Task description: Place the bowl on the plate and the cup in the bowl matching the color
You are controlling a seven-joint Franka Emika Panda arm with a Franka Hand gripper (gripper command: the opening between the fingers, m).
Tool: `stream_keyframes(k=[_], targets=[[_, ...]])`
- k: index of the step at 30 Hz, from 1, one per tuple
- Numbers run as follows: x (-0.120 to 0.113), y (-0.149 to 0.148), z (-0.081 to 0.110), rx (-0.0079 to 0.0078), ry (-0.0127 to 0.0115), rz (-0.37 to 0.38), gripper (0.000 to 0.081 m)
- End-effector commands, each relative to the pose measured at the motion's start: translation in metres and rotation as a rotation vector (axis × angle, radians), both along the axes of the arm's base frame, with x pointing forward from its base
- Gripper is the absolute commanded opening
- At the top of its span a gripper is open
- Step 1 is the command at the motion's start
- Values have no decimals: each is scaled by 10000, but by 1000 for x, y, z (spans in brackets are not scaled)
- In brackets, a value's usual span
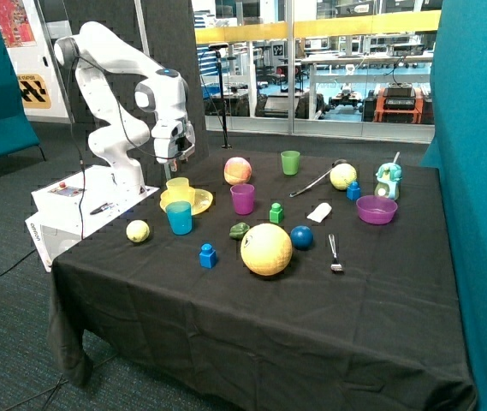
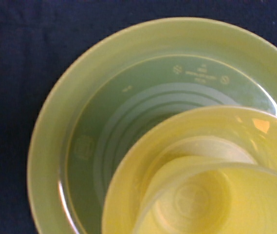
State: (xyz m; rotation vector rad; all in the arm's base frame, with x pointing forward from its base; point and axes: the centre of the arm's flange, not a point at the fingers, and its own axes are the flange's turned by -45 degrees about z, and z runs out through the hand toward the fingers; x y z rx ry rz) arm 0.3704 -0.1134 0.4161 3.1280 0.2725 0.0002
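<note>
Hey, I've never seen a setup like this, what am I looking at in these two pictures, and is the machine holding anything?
The white machine is a robot arm bolted beside a table with a black cloth. At its tip hangs a gripper, a two-fingered hand. One picture comes from a camera standing apart in the room; the other from a camera on the arm's wrist, looking straight down.

That close-up shows a yellow plate with a yellow bowl on it and a pale yellow cup inside the bowl. In the room view this stack sits just under the gripper. The gripper appears to hold nothing, though its fingers are hard to see.

Scattered around are other cups, balls, blocks, a fork and a purple bowl.
</note>
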Motion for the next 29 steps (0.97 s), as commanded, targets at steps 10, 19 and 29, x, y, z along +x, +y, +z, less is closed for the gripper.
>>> stream_keyframes(k=[10, 19, 29], targets=[[17, 5, 9, 17, 3, 1073, 478], [45, -7, 4, 17, 4, 1298, 472], [68, -6, -8, 17, 4, 1832, 494]])
